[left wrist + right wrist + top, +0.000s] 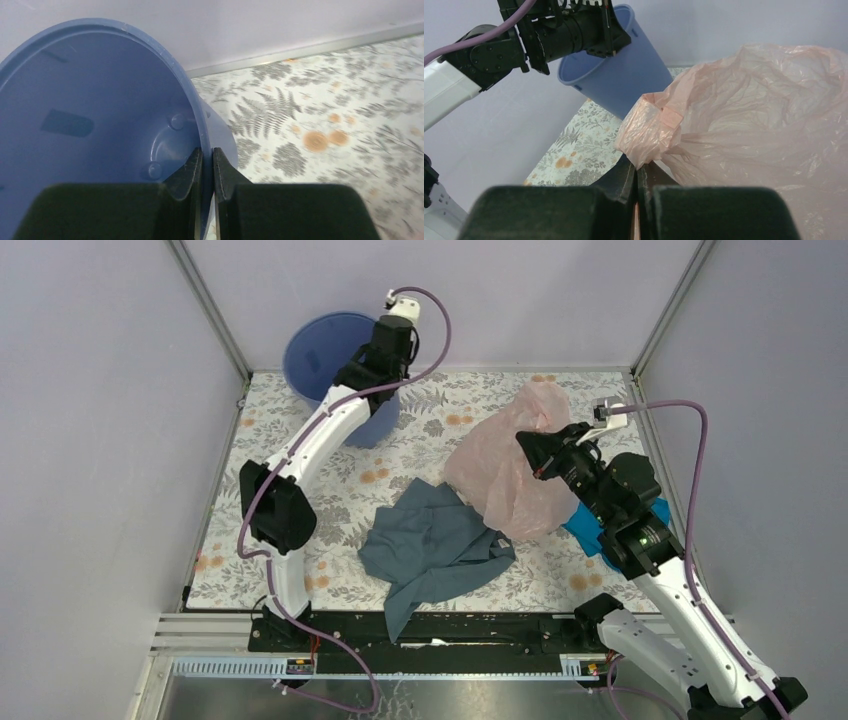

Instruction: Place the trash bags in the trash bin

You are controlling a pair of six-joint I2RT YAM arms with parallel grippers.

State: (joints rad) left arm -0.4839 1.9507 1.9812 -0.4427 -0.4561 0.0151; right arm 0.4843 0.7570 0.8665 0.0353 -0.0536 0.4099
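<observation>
Roughly midway, by the look of it. The left gripper [206,152] is pinching the rim of the round blue plastic trash bin [75,125], one finger inside the wall and one outside, jaws nearly together on the thin plastic. The bin is sitting tilted off upright at the far left corner of the floral-patterned table [340,500]; whether its base is touching the tabletop cannot be told.

The right gripper [636,167] is clamping a bunched fold of the thin translucent pale pink plastic trash bag [749,115]. It is holding the bag up over the table's right side, with the loose body hanging toward the surface.

No bag is showing inside the bin in the left wrist view. Judging from this, both grasps are made. Carrying the bag across to the bin's mouth, pushing it in and letting go are remaining.

The grey-blue cloth garment [435,545] is lying by the table's near edge, well apart from the bin.
</observation>
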